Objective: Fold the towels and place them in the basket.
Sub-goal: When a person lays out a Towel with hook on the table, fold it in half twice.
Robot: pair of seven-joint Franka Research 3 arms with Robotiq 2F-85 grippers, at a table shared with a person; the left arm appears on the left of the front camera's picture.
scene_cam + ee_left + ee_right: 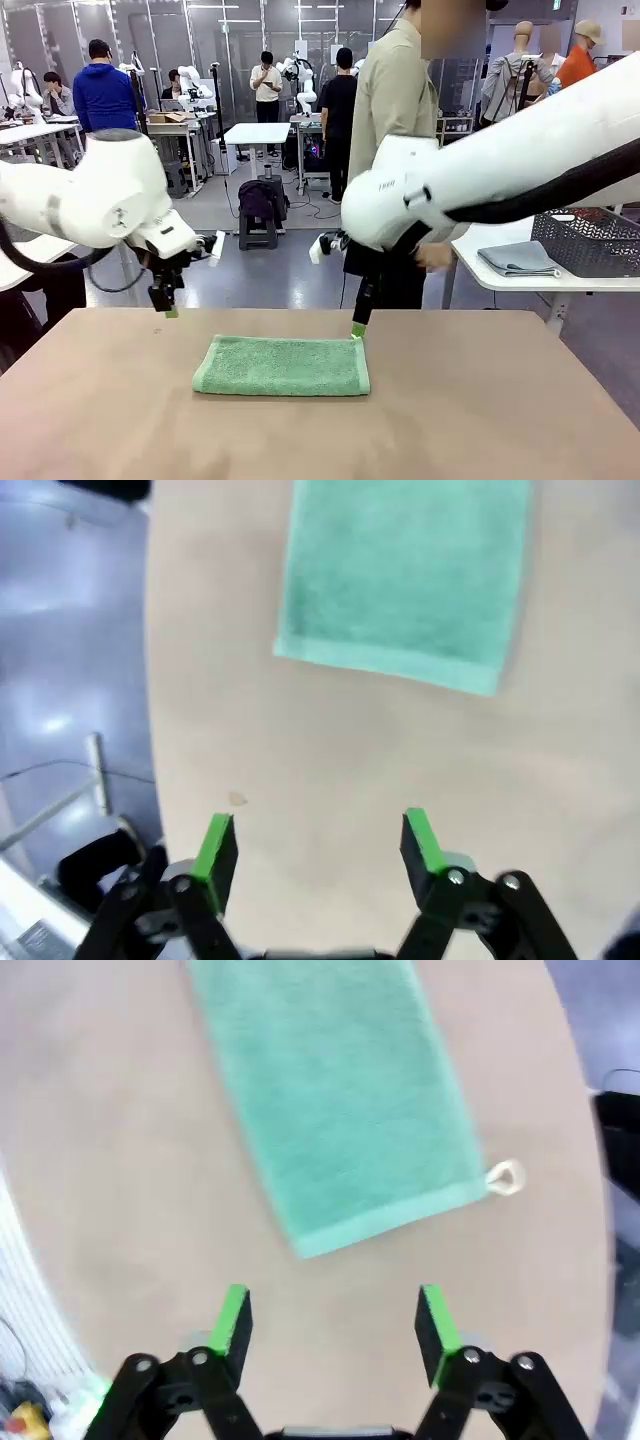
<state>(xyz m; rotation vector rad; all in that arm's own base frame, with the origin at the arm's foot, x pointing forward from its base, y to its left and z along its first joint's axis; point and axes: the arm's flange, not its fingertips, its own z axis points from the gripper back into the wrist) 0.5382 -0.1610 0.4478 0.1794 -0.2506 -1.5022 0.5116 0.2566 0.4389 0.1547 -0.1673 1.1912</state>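
Mint green towel (281,366) lies flat near the middle of the brown surface (500,420), its long axis running 9 to 3 o'clock as you look across from the robot's side. It looks doubled over already, though you can't count the layers from here.

Your right pincer (357,328) stands at the towel's far right corner, about 2 o'clock from its centre, tips raised well clear of it. Your left pincer (168,309) hovers off the far left corner, near 10 o'clock, clear of the cloth.

Both are spread apart and hold nothing. In the left wrist view the left pincer (320,845) has bare surface between its pads, with the towel (405,575) ahead at 1 o'clock. In the right wrist view the right pincer (335,1325) faces the towel (335,1090) at 12 o'clock, short edge nearest.

A grey-blue towel (518,259) rests on a white side table (500,283) at 3 o'clock, just beside a dark lattice basket (585,245). Judging by that, your right arm is the nearer one for any carry.
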